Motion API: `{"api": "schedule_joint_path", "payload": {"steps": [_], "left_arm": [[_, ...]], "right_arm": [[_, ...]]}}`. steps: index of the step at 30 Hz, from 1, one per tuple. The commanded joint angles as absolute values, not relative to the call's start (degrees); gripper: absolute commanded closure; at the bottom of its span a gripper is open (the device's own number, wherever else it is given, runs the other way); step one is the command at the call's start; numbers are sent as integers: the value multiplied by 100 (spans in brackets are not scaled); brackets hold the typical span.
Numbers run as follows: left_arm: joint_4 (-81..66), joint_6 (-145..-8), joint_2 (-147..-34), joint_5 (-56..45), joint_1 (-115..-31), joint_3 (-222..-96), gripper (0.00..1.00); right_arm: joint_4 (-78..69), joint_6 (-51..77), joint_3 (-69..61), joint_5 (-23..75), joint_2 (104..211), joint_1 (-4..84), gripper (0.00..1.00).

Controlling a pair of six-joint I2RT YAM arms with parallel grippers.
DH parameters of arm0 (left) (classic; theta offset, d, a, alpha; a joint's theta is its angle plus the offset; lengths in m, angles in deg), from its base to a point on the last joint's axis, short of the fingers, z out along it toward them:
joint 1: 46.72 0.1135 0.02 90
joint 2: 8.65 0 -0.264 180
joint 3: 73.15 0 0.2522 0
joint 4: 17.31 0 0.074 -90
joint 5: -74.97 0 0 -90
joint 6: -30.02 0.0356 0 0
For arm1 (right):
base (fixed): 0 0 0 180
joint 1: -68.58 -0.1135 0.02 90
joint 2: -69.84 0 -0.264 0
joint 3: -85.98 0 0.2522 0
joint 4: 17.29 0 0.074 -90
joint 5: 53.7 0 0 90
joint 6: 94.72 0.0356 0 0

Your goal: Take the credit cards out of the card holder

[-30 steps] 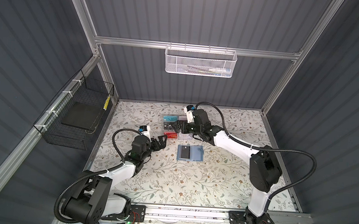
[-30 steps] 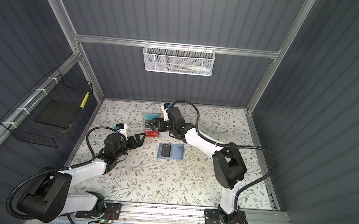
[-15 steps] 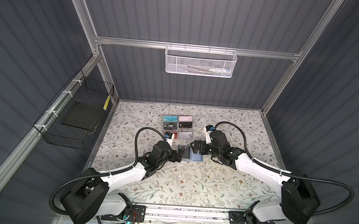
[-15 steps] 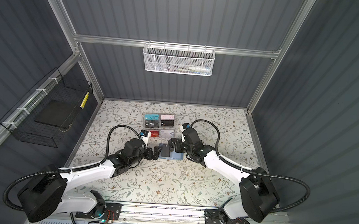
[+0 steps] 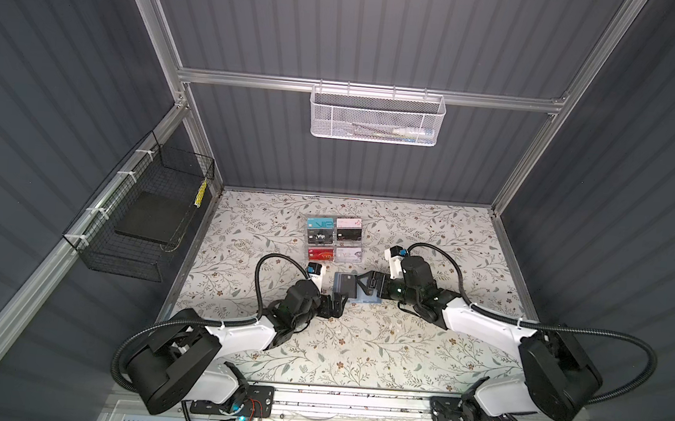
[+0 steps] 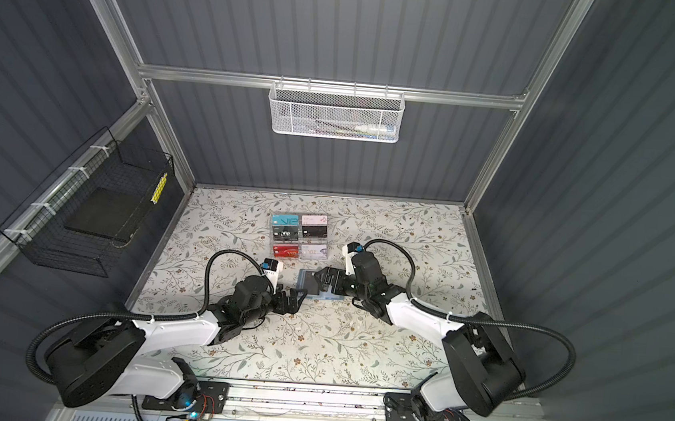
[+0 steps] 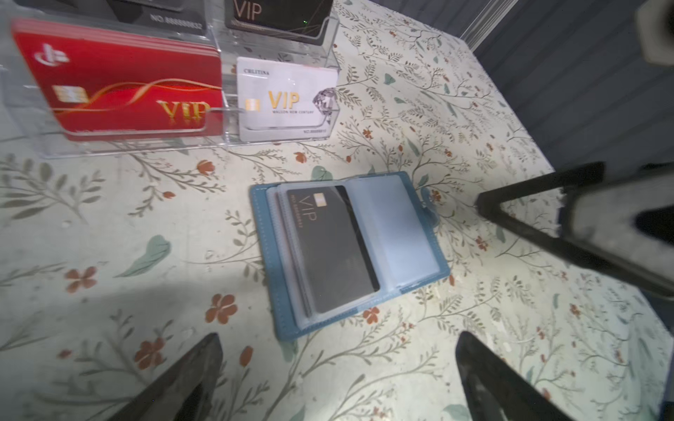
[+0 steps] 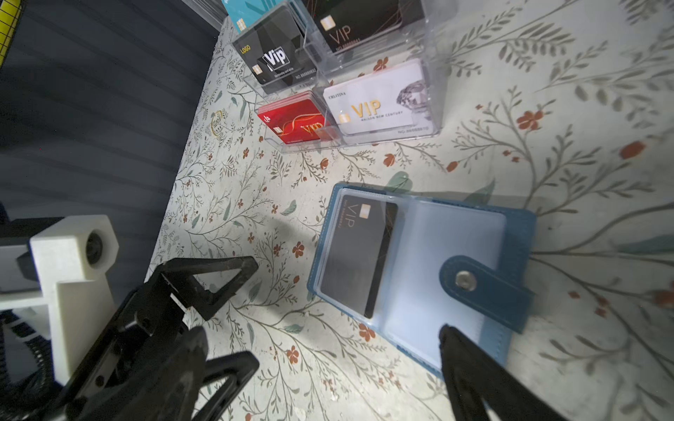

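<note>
Blue stitched card holder point(image 7: 394, 233) lies open, flat black credit card point(image 7: 335, 251) sleeved.

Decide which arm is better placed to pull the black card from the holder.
Likely left: the open left gripper sits beside the half of the card holder holding the black card; the right gripper is over the empty half.

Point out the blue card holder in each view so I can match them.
Top view: card holder, open, middle of table.
Top view: card holder, same spot.
Left wrist: card holder mid-picture, black credit card showing.
Right wrist: card holder, mid-picture.
Shared landmark: white VIP card, in all four.
</note>
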State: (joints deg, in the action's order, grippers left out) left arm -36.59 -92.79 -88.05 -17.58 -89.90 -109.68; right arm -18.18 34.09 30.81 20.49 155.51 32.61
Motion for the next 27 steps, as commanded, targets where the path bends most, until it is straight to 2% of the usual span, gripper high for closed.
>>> {"api": "schedule_joint_path", "payload": {"steps": [1, 14, 27], "left_arm": [[-4639, -9938, -9181, -1252, -8950, -10911, 0], [-6450, -10835, -10401, -548, -8501, -10634, 0], [-6644, -10948, -10819, -177, -8375, -10855, 0]], "right_arm": [[-2278, 3696, 2821, 1493, 15978, 3296, 1], [-2478, 3758, 2200, 1164, 16888, 3442, 2], [-2887, 3999, 2054, 827, 17523, 3576, 10]]}}
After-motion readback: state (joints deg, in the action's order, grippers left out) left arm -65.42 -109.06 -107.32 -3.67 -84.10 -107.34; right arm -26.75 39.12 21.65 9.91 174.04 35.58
